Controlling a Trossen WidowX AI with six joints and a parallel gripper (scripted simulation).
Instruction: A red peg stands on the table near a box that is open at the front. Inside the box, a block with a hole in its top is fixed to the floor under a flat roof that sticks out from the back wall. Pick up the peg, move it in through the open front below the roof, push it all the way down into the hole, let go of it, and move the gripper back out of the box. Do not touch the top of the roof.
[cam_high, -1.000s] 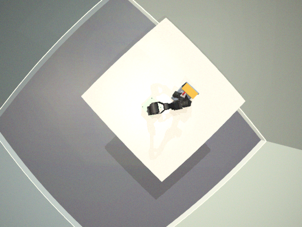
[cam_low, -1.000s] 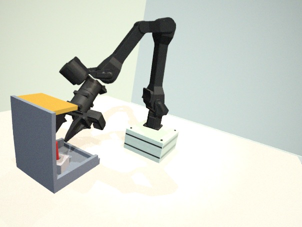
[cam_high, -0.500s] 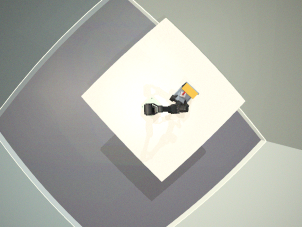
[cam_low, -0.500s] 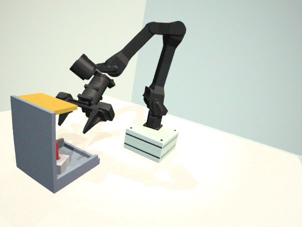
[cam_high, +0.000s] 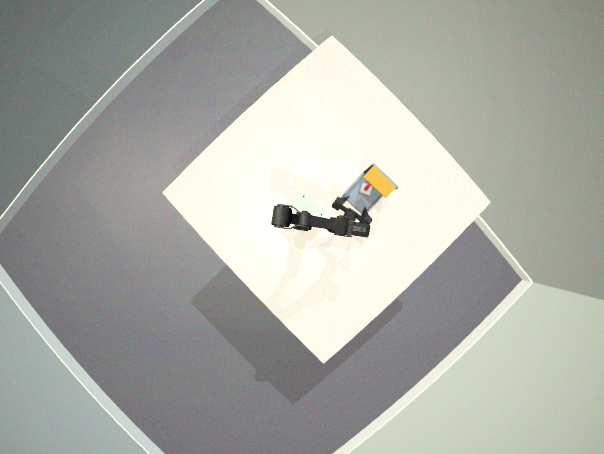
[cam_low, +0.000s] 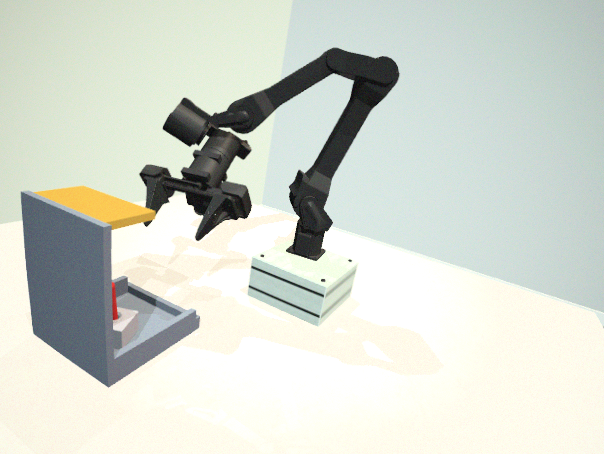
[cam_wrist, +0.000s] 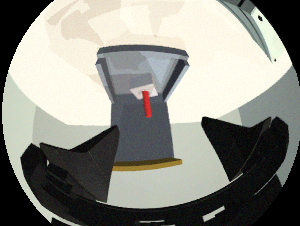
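The red peg (cam_high: 368, 187) (cam_low: 114, 302) (cam_wrist: 147, 106) stands nearly upright in the hole of the pale block (cam_low: 127, 327) (cam_wrist: 152, 91), with a good length showing above it. How deep its lower end sits is hidden. The block is on the floor of the grey box (cam_high: 356, 197) (cam_low: 70, 280) (cam_wrist: 105, 80). The yellow roof (cam_high: 381, 181) (cam_low: 95, 202) (cam_wrist: 172, 162) juts from the back wall. My gripper (cam_high: 354, 206) (cam_low: 173, 231) (cam_wrist: 162, 125) is wide open and empty, raised above the front part of the box, outside the roof's front edge and apart from the peg.
The box has low side walls and a low front lip (cam_low: 192, 320). In the exterior view, one fingertip overlaps the roof's front corner in the picture; a gap shows in the top view. The arm's pale base block (cam_low: 300, 285) stands on the table (cam_high: 320, 110) in front of the box.
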